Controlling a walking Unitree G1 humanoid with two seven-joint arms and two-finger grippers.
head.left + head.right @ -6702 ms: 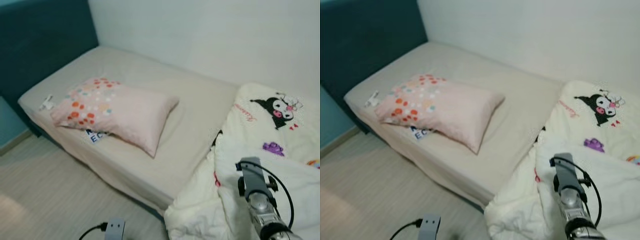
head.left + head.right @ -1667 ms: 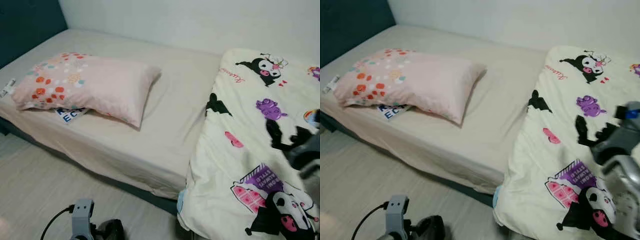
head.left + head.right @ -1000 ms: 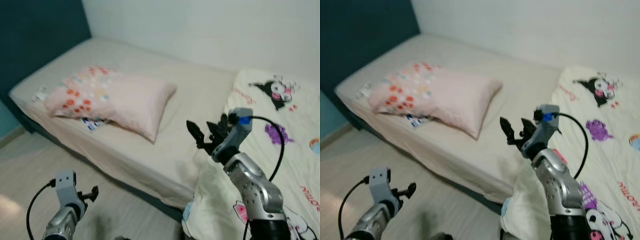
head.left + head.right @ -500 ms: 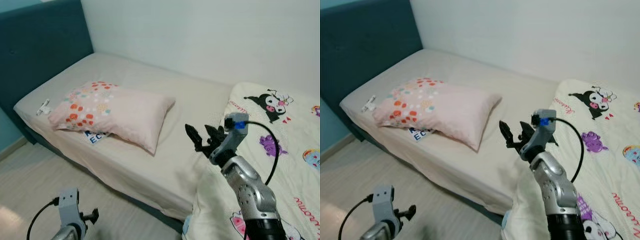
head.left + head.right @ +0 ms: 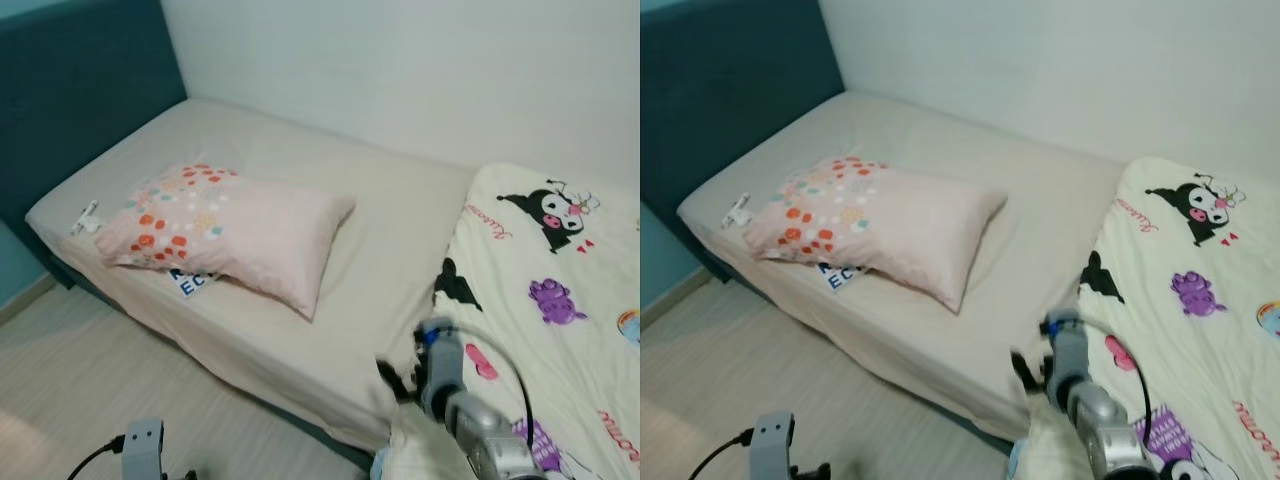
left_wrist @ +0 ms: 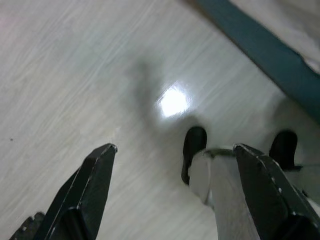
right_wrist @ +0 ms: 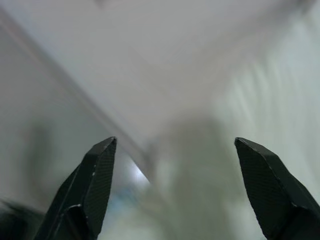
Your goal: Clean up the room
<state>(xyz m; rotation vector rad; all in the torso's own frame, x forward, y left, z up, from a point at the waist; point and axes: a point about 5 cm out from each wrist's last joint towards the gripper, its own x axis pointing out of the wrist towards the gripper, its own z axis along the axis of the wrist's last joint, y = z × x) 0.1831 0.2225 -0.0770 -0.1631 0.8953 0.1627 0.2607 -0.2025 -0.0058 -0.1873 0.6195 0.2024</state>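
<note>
The cream cartoon-print blanket (image 5: 545, 290) lies spread over the foot half of the bed (image 5: 390, 225), its near edge hanging over the mattress side, while the pink spotted pillow (image 5: 235, 230) lies well apart near the dark teal headboard (image 5: 70, 100). The right gripper (image 7: 175, 185) hovers low just beside the blanket's near edge, fingers spread wide and holding nothing. The left gripper (image 6: 172, 187), also wide open and empty, hangs idle over the pale wood floor (image 5: 90, 380).

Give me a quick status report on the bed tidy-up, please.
Right claw open, low at the bed's front edge beside the cartoon blanket. Left claw open, idle over the floor. Blanket spread on the bed; pink pillow untouched. Nothing in the way.
</note>
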